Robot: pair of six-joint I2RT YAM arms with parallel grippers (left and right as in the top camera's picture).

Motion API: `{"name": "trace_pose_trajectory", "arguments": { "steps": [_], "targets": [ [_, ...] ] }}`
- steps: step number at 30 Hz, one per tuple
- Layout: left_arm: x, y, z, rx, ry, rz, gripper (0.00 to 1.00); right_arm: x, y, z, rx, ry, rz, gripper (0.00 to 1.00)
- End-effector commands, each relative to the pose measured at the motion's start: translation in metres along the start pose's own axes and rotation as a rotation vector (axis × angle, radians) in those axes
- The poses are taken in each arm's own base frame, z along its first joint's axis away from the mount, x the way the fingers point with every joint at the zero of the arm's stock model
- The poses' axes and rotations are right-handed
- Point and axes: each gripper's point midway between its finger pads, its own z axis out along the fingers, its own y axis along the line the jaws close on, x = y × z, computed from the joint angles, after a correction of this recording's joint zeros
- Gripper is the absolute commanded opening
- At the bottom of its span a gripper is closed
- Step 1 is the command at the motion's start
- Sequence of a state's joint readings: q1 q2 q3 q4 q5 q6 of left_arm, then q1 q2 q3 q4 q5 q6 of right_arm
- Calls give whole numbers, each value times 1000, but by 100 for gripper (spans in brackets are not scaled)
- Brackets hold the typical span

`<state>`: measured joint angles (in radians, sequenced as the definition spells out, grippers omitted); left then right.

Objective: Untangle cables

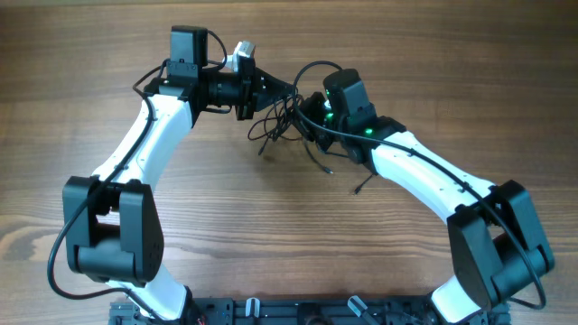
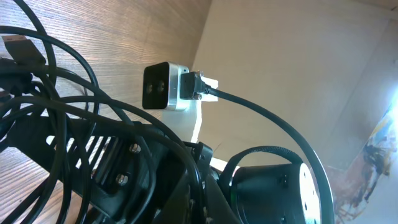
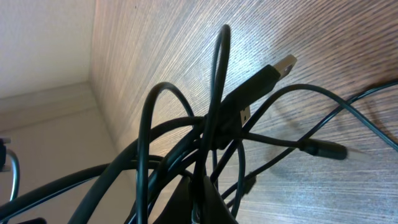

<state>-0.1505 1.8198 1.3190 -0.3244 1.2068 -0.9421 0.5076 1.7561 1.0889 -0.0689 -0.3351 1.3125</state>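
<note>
The cables (image 1: 282,125) form a black tangle between my two grippers, lifted off the wood. Loose ends trail toward the front (image 1: 330,168). My left gripper (image 1: 280,93) reaches in from the left and is shut on a strand. In the left wrist view its jaws (image 2: 199,205) pinch one cord while loops of cables (image 2: 56,93) hang to the left. My right gripper (image 1: 307,114) comes from the right, shut on cords. In the right wrist view the right gripper (image 3: 198,188) clamps several strands. A flat silvery plug (image 3: 273,70) and a slim barrel plug (image 3: 323,149) stick out above the table.
The right arm's wrist camera (image 2: 165,87) and its thick cable (image 2: 261,112) sit close in front of my left gripper. Bare wooden table (image 1: 271,235) spreads around the tangle. Both arm bases stand at the front edge.
</note>
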Motion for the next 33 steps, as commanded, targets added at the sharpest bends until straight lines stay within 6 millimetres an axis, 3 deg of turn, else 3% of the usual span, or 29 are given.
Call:
{"name": "trace_pose_trajectory", "arguments": {
  "steps": [1, 5, 9, 12, 17, 20, 23, 29, 33],
  "targets": [
    [6, 2, 3, 17, 43, -21, 4, -6, -7, 6, 24, -32, -60, 4],
    [4, 3, 3, 11, 31, 3, 4, -4, 12, -7, -41, -9, -193, 4],
    [-12, 22, 1, -83, -76, -14, 4, 1, 48, -49, -156, 5, -346, 5],
    [-18, 28, -1, -109, -109, -24, 4, 10, 52, -78, -173, 39, -455, 4],
    [-32, 31, -22, -98, -159, -47, 4, 1, 36, -110, -138, 64, -457, 4],
    [-41, 40, -44, -103, -199, -83, 4, -1, 38, -131, -242, 159, -483, 4],
    [-40, 50, -55, -125, -204, -70, 4, -19, 34, -145, -279, 156, -459, 4],
    [-31, 59, -55, -165, -169, 40, 4, -49, 4, -146, -142, 54, -401, 4],
    [-18, 88, -57, -305, -141, 109, 8, -61, -16, -144, -34, -4, -391, 4]
  ]
}}
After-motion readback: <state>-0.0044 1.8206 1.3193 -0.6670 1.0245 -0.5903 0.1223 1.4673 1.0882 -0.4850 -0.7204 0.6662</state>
